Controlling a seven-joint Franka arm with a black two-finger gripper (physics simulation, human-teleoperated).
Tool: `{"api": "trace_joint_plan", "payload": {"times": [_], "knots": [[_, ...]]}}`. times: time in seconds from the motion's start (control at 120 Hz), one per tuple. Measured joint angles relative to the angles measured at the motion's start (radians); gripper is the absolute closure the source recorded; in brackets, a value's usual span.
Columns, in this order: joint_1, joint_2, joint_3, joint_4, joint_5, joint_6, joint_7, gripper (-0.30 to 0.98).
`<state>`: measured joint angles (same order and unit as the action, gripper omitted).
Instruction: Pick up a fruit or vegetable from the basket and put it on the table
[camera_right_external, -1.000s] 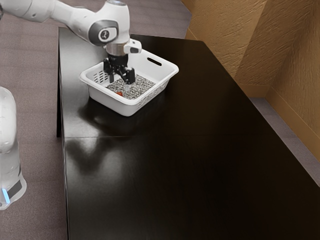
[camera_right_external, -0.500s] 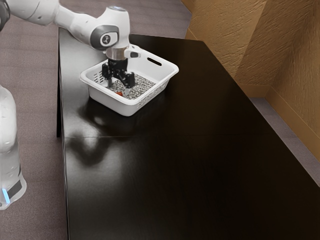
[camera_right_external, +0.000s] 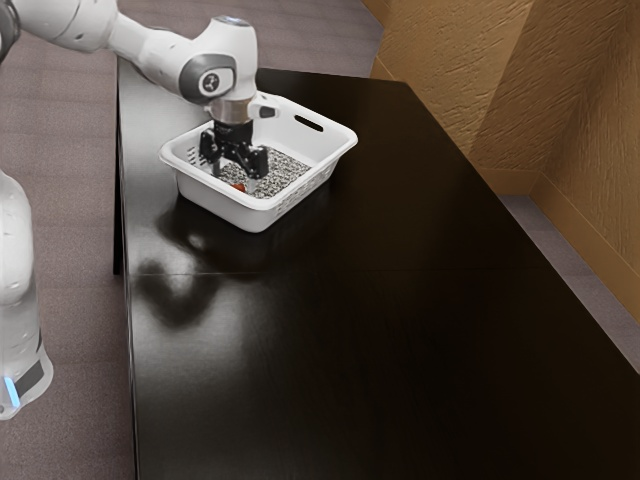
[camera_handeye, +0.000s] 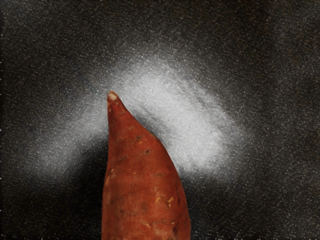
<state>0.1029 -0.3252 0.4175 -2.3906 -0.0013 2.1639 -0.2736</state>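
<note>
Inside the white basket (camera_right_external: 222, 205), low over its speckled floor, is my black gripper (camera_right_external: 234, 180), its two fingers standing wide apart. A small orange-red patch of the sweet potato (camera_right_external: 239, 187) shows between and below them, near the basket's front wall; the rest of it is hidden. In the wrist view the reddish-brown sweet potato (camera_handeye: 142, 185) lies under my hand, its pointed tip away from the hand and its thicker part cut off at the lower edge. I cannot see either finger touching it.
The basket's raised walls surround my gripper, with a handle slot in the far wall. The dark glossy table (camera_right_external: 380, 330) extends toward the exterior view's bottom and right. A brown textured wall (camera_right_external: 500, 90) stands beyond it.
My gripper has come down a little deeper into the basket and shifted slightly toward the exterior view's left. Its fingers remain apart, and the basket has not moved.
</note>
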Motion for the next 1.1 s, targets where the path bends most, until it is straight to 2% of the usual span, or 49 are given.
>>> {"api": "trace_joint_plan", "payload": {"times": [0.9,1.1], "knots": [[-0.004,0.082,0.000,-0.006,0.003,0.072,-0.044,0.03],[-0.004,0.092,0.000,-0.006,0.003,0.085,-0.047,0.12]]}}
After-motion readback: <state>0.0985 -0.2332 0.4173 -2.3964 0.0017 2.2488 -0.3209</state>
